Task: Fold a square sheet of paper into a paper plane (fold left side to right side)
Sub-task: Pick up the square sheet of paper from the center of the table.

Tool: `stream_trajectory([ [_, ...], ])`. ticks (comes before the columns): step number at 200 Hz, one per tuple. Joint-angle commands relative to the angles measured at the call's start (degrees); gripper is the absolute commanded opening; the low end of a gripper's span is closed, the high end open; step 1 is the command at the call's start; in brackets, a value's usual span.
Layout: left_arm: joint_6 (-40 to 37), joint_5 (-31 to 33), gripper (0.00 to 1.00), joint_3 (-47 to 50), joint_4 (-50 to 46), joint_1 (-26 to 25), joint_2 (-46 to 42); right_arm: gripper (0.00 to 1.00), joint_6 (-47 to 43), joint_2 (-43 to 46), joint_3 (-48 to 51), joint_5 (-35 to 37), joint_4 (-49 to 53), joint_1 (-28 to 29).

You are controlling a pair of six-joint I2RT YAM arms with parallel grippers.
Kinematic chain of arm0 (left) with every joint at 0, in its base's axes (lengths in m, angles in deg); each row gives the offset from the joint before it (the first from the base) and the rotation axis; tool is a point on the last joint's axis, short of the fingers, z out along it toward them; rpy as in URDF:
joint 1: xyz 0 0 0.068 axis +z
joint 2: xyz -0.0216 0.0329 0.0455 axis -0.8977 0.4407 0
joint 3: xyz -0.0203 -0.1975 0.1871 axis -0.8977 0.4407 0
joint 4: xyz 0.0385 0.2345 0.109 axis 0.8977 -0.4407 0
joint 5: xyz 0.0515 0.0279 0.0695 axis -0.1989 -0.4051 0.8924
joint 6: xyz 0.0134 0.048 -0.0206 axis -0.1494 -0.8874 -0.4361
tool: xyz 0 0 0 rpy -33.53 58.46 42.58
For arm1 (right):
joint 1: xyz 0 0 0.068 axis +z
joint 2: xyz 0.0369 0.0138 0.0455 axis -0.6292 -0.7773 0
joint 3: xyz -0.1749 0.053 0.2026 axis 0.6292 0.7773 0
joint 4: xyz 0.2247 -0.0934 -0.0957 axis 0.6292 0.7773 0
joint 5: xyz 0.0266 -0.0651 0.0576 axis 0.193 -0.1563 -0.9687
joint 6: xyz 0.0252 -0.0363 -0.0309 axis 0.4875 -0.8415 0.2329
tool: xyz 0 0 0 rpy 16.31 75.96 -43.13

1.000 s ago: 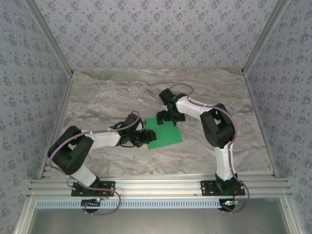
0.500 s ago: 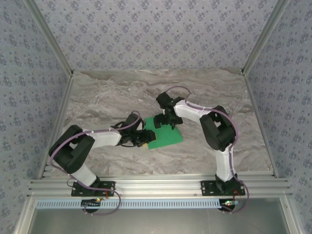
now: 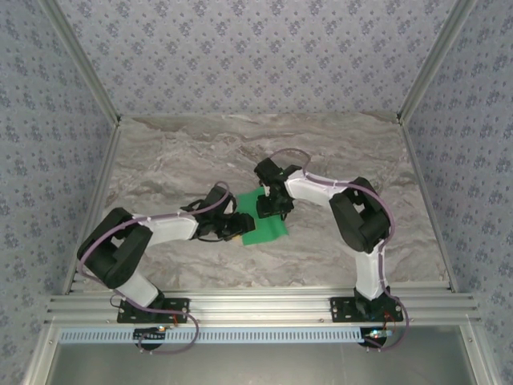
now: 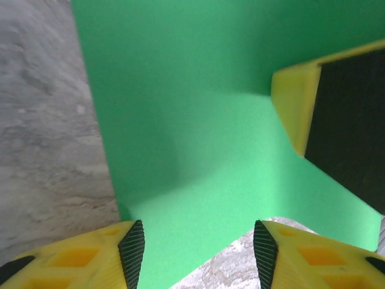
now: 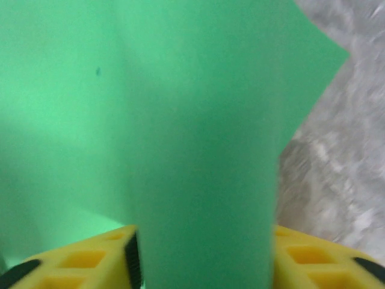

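— See that? The right gripper (image 3: 271,210) has come down off the far edge onto the square sheet of paper (image 3: 269,232), and its jaws have drawn in a good way.

— Has it got hold of it?

— I can't tell. Close up, a band of green rises between its fingers, and there is still a gap between them. Whether the sheet is pinched or only bulging up there, I couldn't say.

— And the left gripper (image 3: 237,227)?

— It hasn't budged. It sits at the sheet's near left corner with its jaws apart, one finger either side of that corner.

— Where is the sheet now?

— In the middle of the marble table (image 3: 176,160), between the two grippers. It reaches less far to the right than it did a second ago, as if that side has been drawn in or lifted.

— So the fold is under way?

— Just starting, I'd say. I see no crease yet, so the plane is a long way off.
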Motion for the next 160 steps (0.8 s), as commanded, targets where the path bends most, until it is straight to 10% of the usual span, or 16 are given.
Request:
stream_trajectory([
  [1, -2.7, 0.13, 0.56, -0.61, -2.62, 2.79, -5.84, 0.41, 0.42, 3.88, 2.98, -8.96, -0.83, 0.27],
  [80, -1.49, -15.43, 0.82, 4.12, 7.55, 16.0, -22.27, 0.27, 7.7, 24.57, 19.51, -36.44, -25.99, -7.63],
  [160, 3.7, -23.36, 0.96, 0.97, 25.21, 14.62, -32.34, 0.26, 8.15, 46.12, 18.24, -49.23, -24.78, -11.95],
])
